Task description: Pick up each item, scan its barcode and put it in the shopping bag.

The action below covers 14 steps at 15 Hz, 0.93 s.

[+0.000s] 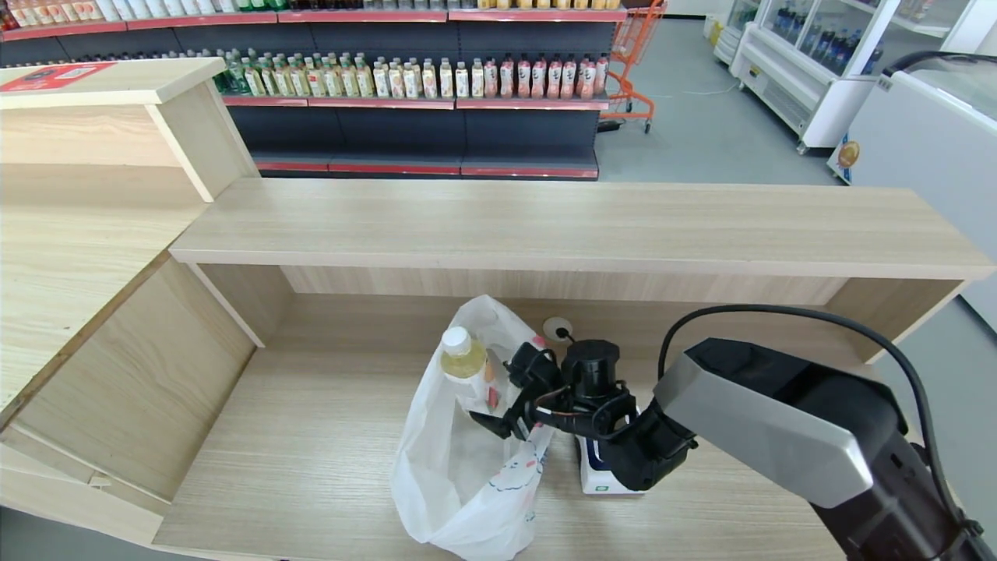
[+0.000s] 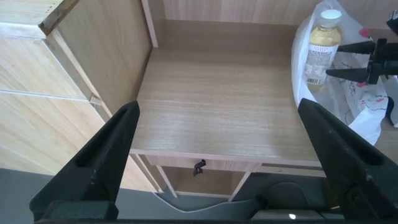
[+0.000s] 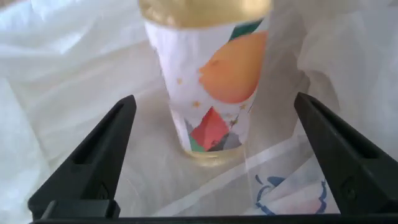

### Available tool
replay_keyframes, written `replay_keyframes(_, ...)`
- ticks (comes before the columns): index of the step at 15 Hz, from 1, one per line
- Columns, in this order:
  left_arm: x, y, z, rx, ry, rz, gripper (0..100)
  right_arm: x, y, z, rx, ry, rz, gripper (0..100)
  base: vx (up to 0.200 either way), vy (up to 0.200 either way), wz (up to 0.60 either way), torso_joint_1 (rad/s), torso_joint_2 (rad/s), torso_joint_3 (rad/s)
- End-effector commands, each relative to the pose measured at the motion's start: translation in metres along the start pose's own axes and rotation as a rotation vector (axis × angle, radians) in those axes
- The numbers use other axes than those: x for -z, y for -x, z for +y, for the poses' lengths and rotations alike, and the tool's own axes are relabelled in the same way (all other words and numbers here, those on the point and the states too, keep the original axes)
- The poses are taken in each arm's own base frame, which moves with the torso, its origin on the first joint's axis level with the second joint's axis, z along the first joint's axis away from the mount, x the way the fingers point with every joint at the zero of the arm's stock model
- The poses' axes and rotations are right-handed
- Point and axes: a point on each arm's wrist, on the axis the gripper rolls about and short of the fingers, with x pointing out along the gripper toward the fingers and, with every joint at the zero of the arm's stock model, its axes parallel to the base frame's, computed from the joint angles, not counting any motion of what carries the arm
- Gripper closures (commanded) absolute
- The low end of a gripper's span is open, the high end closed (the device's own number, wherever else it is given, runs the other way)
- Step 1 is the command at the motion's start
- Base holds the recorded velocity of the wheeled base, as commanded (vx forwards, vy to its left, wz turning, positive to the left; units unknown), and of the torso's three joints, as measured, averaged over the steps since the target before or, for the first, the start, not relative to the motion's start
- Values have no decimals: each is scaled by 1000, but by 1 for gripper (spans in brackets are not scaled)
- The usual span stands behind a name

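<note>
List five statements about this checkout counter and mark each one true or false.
1. The bottle stands upright inside the shopping bag. True.
2. The right claw is shut on the bottle. False: its fingers are spread wide at the bag's mouth and the bottle stands free.
3. The left claw holds a box. False: it is open and empty above the counter.
4. A white and blue box sits on the counter beside the bag. True.
5. The bottle's cap is red. False: it is white.
</note>
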Motion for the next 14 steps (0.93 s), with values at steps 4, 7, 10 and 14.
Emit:
replay_keyframes(4, 0, 0, 0, 0, -1, 0, 0, -89, 67, -19, 65, -223, -62, 0, 0, 0, 0, 0, 0, 0)
replay_keyframes(7, 0, 0, 0, 0, 1, 0, 0, -95, 130, -25, 141, -333, 7, 0, 0, 0, 0, 0, 0, 0)
replay_keyframes(10, 0, 0, 0, 0, 1, 0, 0, -87, 185, -37, 247, -402, 50, 0, 0, 0, 0, 0, 0, 0)
replay_keyframes(14, 0, 0, 0, 0, -1, 0, 0, -96, 288, -33, 478, -489, 126, 0, 0, 0, 0, 0, 0, 0)
